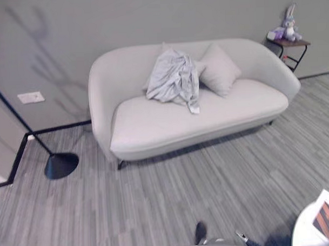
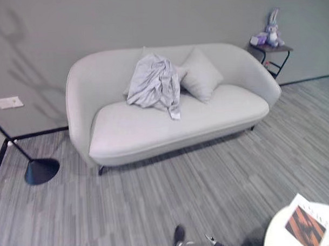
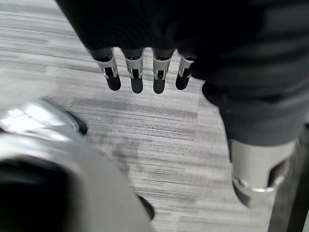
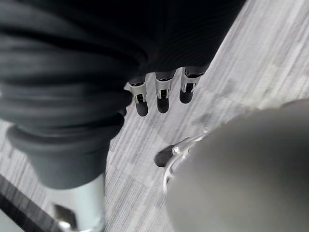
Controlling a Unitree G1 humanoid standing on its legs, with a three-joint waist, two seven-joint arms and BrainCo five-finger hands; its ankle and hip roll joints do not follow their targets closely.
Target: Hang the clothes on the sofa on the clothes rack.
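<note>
Plainly, clothes (image 1: 175,77) lie on sofa (image 1: 170,125) seat; floor (image 1: 221,191) open.

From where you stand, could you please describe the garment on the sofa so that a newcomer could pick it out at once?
Find the pale grey curved two-seat sofa against the grey wall. On its seat, leaning on the backrest left of centre, lies a crumpled light grey garment. Unlike the smooth square grey cushion touching its right side, it is wrinkled, shapeless and trails a strip onto the seat.

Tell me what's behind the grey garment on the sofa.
The garment leans on the sofa's backrest, against a cushion. A second cushion's corner shows above it; the rest is covered.
</note>
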